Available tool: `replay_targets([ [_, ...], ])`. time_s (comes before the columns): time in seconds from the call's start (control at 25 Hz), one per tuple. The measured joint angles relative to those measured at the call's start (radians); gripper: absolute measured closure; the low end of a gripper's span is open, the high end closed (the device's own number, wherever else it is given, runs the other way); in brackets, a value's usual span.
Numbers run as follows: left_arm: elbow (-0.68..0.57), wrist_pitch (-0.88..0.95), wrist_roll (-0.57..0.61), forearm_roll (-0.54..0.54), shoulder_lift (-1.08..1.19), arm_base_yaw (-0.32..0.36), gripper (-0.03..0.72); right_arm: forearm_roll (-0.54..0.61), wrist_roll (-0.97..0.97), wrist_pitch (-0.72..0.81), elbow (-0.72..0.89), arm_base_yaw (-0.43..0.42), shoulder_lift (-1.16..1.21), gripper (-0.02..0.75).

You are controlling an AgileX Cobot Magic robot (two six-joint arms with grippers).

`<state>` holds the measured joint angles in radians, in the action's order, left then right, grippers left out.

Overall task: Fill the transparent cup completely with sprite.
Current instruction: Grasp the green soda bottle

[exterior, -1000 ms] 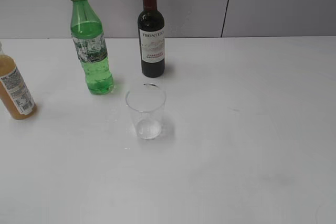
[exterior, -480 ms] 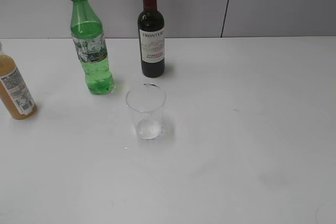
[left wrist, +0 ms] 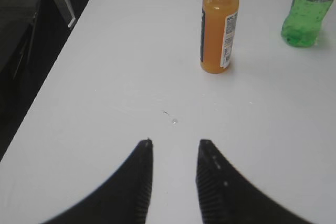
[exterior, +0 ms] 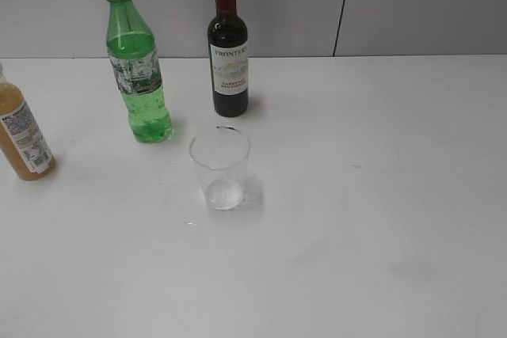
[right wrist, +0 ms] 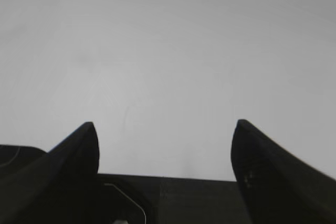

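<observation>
Across the last second we see nothing shift on the bench (exterior: pixel 372 219): the transparent cup (exterior: pixel 220 167) stands upright and empty just where it was, the green Sprite bottle (exterior: pixel 138 65) keeps its place at about ten o'clock from the cup, uncapped and roughly two-thirds full, and the red-capped wine bottle (exterior: pixel 228 47) sits at twelve o'clock behind it. The orange juice bottle (exterior: pixel 20 134) remains at the far nine o'clock edge. Neither arm has entered the exterior view. The left gripper (left wrist: pixel 173 153) hangs over bare bench with its jaws partly apart and nothing between them, the juice bottle and the green bottle's base ahead of it toward one o'clock. The right gripper (right wrist: pixel 165 132) has its jaws spread wide and empty over blank bench. We judge the pour has not begun; the stillness suggests the left arm, being nearer, has yet to reach for the green bottle.
</observation>
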<state>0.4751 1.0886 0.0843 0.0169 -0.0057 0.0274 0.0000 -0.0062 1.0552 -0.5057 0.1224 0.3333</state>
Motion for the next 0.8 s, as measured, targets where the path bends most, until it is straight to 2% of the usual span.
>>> replay_targets([
  [0.6,0.000,0.000,0.000,0.000,0.000,0.000,0.456,0.000,0.000,-0.009,0.002,0.000,-0.315,0.146],
  [0.8,0.000,0.000,0.000,0.000,0.000,0.000,0.456,0.000,-0.001,-0.009,0.002,0.000,-0.338,0.147],
])
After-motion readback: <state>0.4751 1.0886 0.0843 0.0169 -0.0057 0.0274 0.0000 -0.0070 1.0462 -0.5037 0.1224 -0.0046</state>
